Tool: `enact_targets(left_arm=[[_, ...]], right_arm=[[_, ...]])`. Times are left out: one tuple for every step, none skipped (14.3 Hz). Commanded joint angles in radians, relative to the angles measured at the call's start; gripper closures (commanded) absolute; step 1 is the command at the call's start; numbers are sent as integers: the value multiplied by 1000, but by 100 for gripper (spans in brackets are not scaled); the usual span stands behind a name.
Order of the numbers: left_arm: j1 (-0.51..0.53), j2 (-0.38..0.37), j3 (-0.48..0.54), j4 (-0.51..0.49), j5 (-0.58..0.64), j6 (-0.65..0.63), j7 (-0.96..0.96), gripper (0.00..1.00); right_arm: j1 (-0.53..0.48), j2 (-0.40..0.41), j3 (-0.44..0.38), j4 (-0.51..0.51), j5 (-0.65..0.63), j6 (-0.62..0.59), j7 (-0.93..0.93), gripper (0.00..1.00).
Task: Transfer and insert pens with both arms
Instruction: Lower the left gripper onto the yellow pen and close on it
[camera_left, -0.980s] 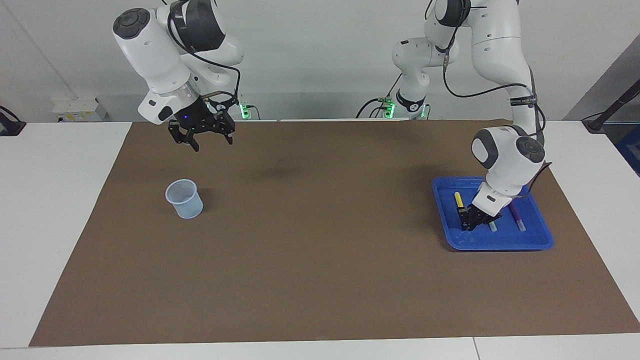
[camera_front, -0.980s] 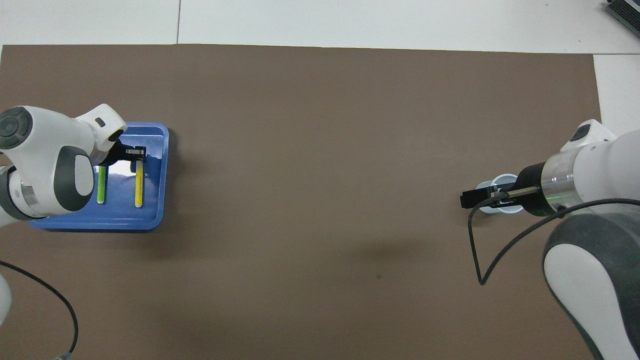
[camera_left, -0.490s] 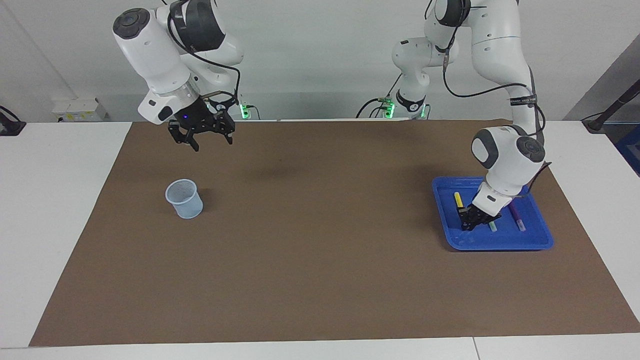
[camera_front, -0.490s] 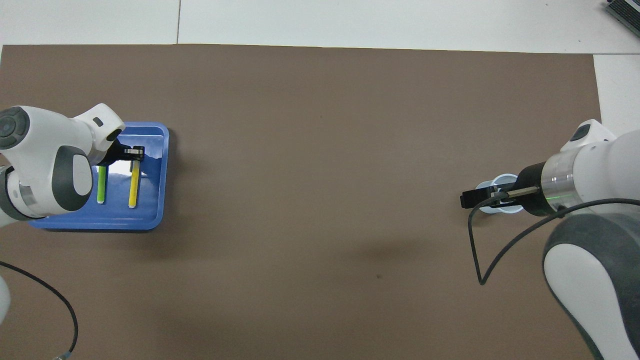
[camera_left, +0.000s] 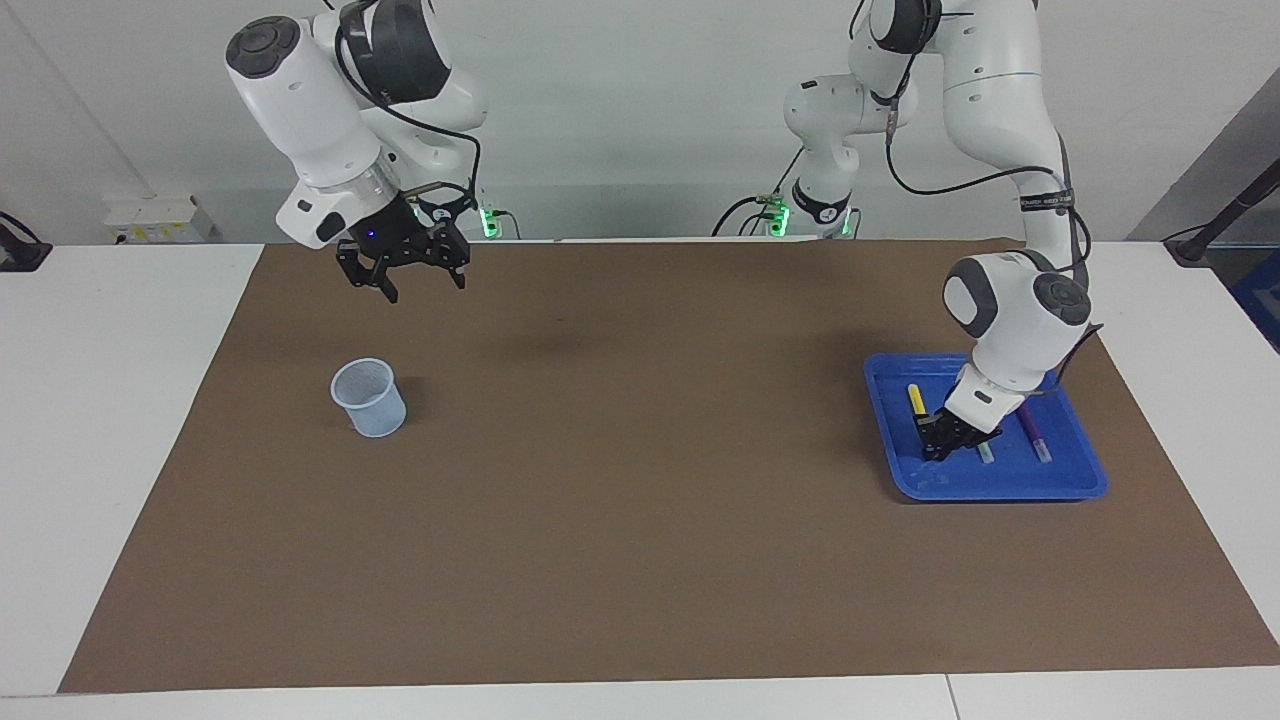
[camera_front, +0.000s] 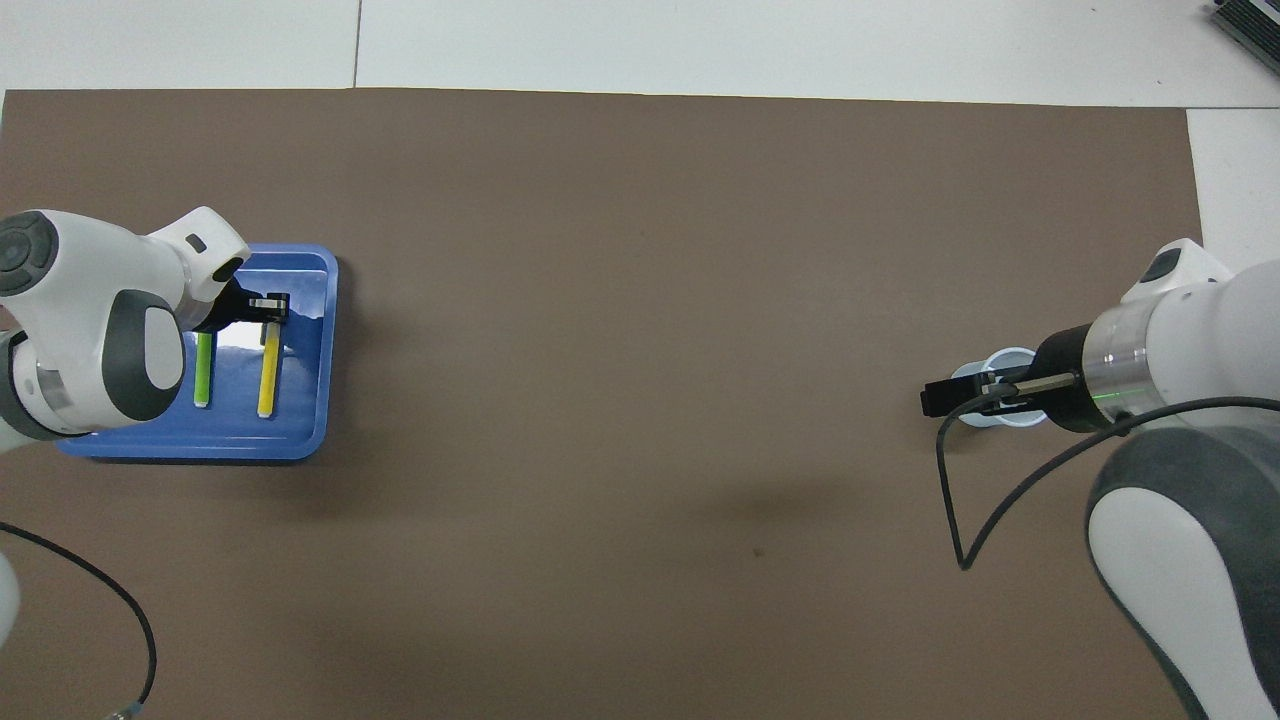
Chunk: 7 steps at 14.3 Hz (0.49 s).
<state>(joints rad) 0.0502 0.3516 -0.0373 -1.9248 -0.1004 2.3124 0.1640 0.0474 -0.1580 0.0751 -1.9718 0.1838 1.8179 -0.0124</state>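
My left hand (camera_left: 944, 447) is down in the blue tray (camera_left: 1070, 487) at the left arm's end of the bench (camera_left: 640, 560), fingers pinched tight on the pale end of the yellow pen (camera_front: 267, 370), the end farther from me. The pen still lies along the tray floor. The green pen (camera_front: 203, 368) lies just beside it, parallel and apart; the purple pen (camera_left: 1034, 432) lies past the green one, nearer the tray's outer wall, hidden under my forearm from above. My right hand (camera_left: 412, 278) hangs spread wide in the air over the brown mat (camera_left: 640, 520), waiting. The pale mesh cup (camera_left: 369, 397) stands upright at the right arm's end.
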Motion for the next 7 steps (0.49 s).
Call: enact_targets(left_arm=[[17, -5, -6, 62, -21, -105, -18, 100], [17, -14, -4, 67, -27, -116, -46, 100], [14, -25, -6, 67, -39, -122, -79, 100], [14, -36, -6, 67, -57, -126, -115, 100], [14, -43, -6, 69, -90, -130, -147, 100], [14, -51, -6, 72, -120, -128, -174, 100], [16, -51, -6, 84, -154, -131, -214, 100]], right_arm=[[-4, -18, 2, -16, 19, 8, -20, 0], [-4, -18, 2, -16, 19, 8, -20, 0], [-4, -18, 2, -16, 20, 8, -20, 0], [-4, -18, 2, -16, 20, 8, -20, 0], [-4, -18, 2, -16, 22, 8, -20, 0], [-4, -17, 2, -16, 22, 8, -20, 0], [-4, -17, 2, -16, 23, 8, -20, 0]])
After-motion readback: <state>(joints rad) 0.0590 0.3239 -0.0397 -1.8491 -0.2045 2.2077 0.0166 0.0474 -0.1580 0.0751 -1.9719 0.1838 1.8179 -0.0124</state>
